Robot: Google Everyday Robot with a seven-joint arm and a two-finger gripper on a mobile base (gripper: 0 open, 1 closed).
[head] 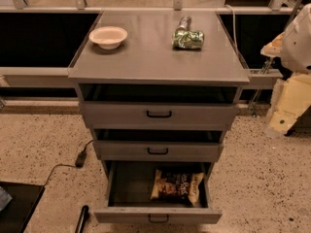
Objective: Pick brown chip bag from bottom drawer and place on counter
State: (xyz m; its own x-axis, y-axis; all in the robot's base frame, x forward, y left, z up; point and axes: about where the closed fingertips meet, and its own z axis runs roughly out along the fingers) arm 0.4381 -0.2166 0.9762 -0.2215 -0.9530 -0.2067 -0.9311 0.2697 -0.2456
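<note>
The brown chip bag (177, 186) lies flat in the open bottom drawer (158, 214), right of the drawer's middle, with tan-yellow edges and a dark centre. The counter (150, 57) is the grey top of the cabinet. My gripper (284, 114) hangs at the right edge of the view, beside the cabinet and higher than the counter. It is well above and to the right of the bag and touches nothing.
A white bowl (108, 36) sits on the counter's left rear, and a shiny green can on its right rear. The two upper drawers (159, 114) are pulled out a little. A black cable (80, 158) and a dark mat (17, 205) lie on the floor at the left.
</note>
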